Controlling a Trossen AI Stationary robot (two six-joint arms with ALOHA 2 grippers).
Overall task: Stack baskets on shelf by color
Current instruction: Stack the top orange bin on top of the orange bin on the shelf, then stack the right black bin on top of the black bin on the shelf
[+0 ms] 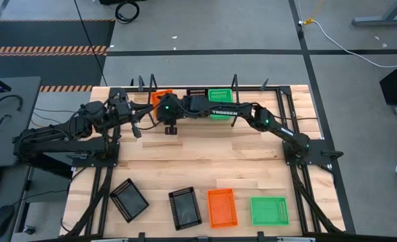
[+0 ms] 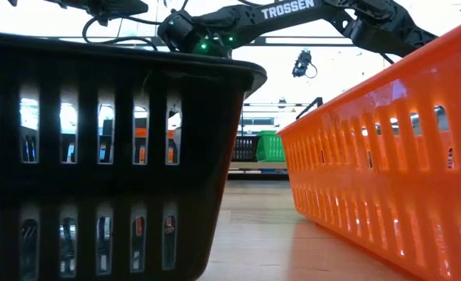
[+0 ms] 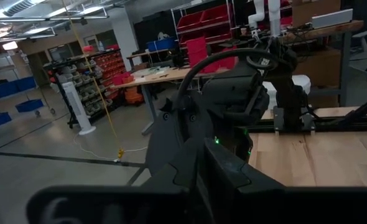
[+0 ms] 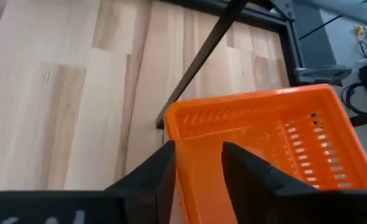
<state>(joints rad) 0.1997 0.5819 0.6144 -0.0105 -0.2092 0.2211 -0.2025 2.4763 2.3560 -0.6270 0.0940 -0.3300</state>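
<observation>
The shelf (image 1: 252, 91) runs along the table's far edge. On it, side by side, are an orange basket (image 1: 159, 98), a black basket (image 1: 197, 93) and a green basket (image 1: 221, 98). Two black baskets (image 1: 129, 199) (image 1: 185, 207), an orange one (image 1: 221, 207) and a green one (image 1: 269, 210) rest flat near the table's near edge. My right gripper (image 4: 199, 165) reaches across from the right to the shelf's orange basket (image 4: 264, 137) and is part open there. My left gripper (image 1: 135, 125) hovers just left of it, above the table. My right gripper straddles one end wall of the orange basket, one finger (image 4: 249, 171) inside the basket and one finger (image 4: 155, 174) outside it. The fingers come from above, slanting down over the rim. Whether the basket's bottom rests on the shelf cannot be seen.
Thin black upright posts (image 1: 235, 82) stand along the shelf, and a black frame bar (image 4: 202, 56) runs close by the shelf's orange basket. The two arms are close together at the shelf's left end. Bare wood (image 1: 212, 158) lies between the shelf and the near row of baskets.
</observation>
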